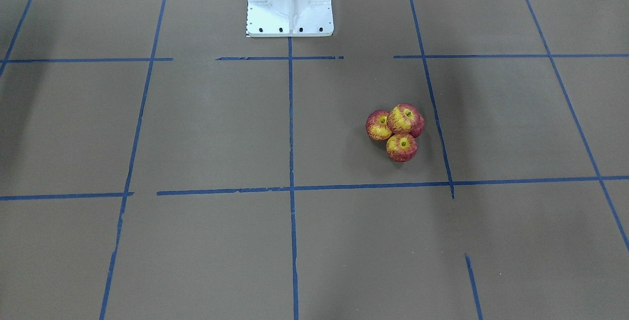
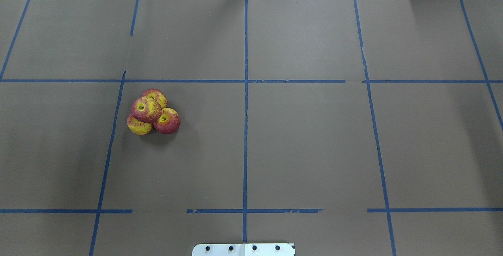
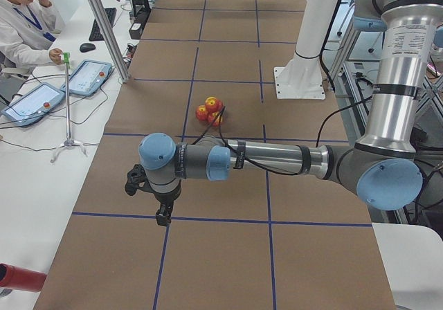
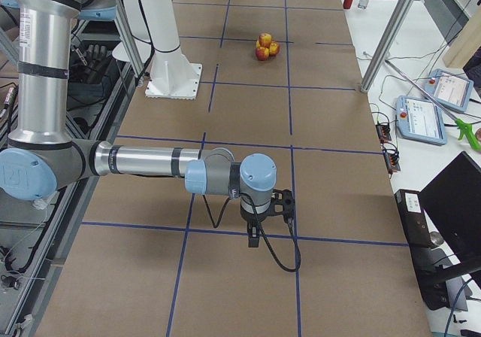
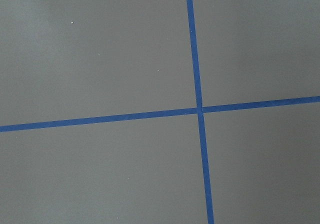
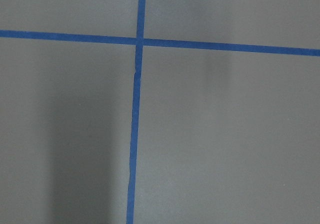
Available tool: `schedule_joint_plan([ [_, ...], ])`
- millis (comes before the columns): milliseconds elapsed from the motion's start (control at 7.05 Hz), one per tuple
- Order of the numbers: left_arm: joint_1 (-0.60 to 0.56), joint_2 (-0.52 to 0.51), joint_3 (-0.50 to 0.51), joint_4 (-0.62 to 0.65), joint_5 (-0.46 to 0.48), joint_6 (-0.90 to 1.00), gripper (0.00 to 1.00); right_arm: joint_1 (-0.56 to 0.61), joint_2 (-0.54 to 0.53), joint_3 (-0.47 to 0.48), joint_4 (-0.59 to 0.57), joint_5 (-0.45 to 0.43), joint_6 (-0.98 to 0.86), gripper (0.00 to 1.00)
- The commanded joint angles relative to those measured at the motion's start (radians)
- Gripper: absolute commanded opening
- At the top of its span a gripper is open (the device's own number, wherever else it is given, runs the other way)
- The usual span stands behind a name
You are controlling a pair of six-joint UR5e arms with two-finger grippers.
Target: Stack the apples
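Overhead exterior shows four small round red-and-yellow apples (image 2: pixel 146 109) piled on the left half of the brown paper-covered, blue-taped table (image 2: pixel 306 150), three touching and one on top, while the left gripper (image 3: pixel 163 216) and right gripper (image 4: pixel 254 235) hang well apart from them, whether open or closed I cannot tell.

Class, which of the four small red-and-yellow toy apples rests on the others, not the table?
The middle red-and-yellow toy apple: it is raised on the other three apples, which sit around it on the brown table.
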Motion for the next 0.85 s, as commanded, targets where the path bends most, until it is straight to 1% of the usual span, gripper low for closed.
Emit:
schedule_joint_plan([
  [0, 0.003, 0.002, 0.006, -0.018, 0.000, -0.005, 1.00, 0.000, 0.000, 0.000, 0.000, -0.001, 0.000, 1.00],
  [284, 0.003, 0.017, -0.003, -0.010, 0.002, -0.002, 1.00, 0.000, 0.000, 0.000, 0.000, -0.001, 0.000, 1.00],
  [709, 0.006, 0.019, 0.018, -0.018, 0.000, 0.000, 1.00, 0.000, 0.000, 0.000, 0.000, -0.001, 0.000, 1.00],
])
